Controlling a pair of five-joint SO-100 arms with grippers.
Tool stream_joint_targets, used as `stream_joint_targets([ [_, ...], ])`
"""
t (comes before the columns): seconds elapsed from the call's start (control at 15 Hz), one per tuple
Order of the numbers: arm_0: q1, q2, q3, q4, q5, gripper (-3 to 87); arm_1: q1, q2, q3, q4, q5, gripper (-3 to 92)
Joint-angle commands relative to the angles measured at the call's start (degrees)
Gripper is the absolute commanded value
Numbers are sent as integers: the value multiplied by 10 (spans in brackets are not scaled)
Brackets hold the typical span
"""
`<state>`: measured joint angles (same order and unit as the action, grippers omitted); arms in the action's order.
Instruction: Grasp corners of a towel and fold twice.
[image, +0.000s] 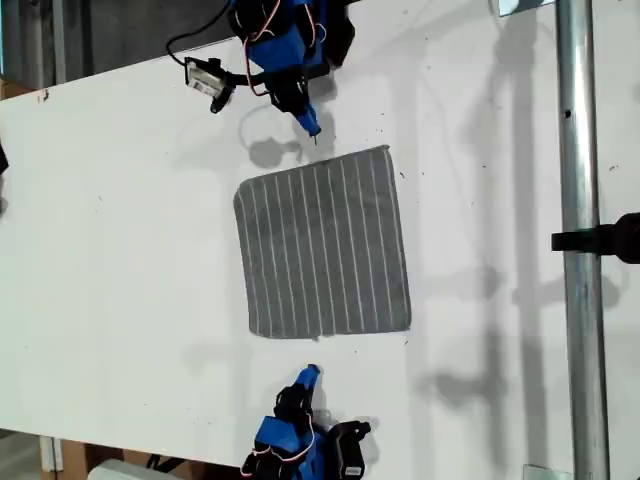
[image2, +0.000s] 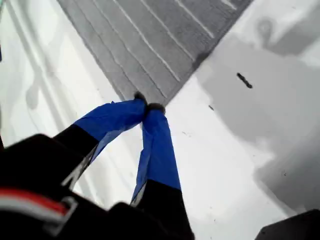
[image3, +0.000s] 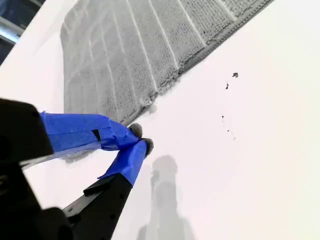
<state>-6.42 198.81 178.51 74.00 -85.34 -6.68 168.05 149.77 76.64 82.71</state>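
Note:
The grey towel (image: 325, 245) with thin white stripes lies flat and unfolded in the middle of the white table (image: 120, 250). All of its corners show: the far pair (image: 241, 192) (image: 385, 152) and the near pair (image: 254, 332) (image: 407, 326). My first gripper (image: 312, 125) hangs shut and empty a short way off the towel's edge at the exterior view's top. In its wrist view the first gripper (image2: 149, 106) points at a corner of the towel (image2: 150, 40). My second gripper (image: 311, 371) is shut and empty just off the opposite edge. Its wrist view shows the second gripper (image3: 140, 137) beside the towel (image3: 130, 50).
A vertical metal pole (image: 578, 240) with a black clamp (image: 605, 240) runs down the exterior view's right. A small white module (image: 207, 78) hangs off the first arm. Dark specks (image3: 235, 75) dot the table near the towel. The table's edge slants across the exterior view's top left.

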Motion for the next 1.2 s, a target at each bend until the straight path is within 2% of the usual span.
stream_joint_targets([
  [0.0, -11, 4, 3, 1, 1, -16, -56, -362, -293, 3, -65, -2],
  [0.07, -11, 4, 3, 1, 1, -16, -88, -471, -391, 29, -114, -2],
  [0.13, -11, 4, 3, 1, -1, -16, -117, -577, -489, 95, -138, -2],
  [0.2, -11, 4, 3, 1, -2, -16, -146, -643, -548, 116, -159, -2],
  [0.33, -11, 4, 3, 1, -4, -16, -177, -666, -561, 104, -161, 13],
  [0.4, -11, 4, 3, 1, -2, -16, -173, -650, -558, 116, -156, 116],
  [0.47, -11, 4, 3, 1, -1, -16, -166, -629, -557, 117, -161, 269],
  [0.53, -11, 4, 3, 1, -1, -16, -161, -619, -555, 113, -178, 380],
  [0.73, -11, 4, 3, 2, 2, -16, -142, -606, -481, 86, -182, 370],
  [1.0, -8, 4, 3, 2, 4, -16, -169, -700, -349, -54, -163, 363],
  [1.13, -9, 4, 3, 2, 5, -16, -173, -737, -352, -75, -161, 355],
])
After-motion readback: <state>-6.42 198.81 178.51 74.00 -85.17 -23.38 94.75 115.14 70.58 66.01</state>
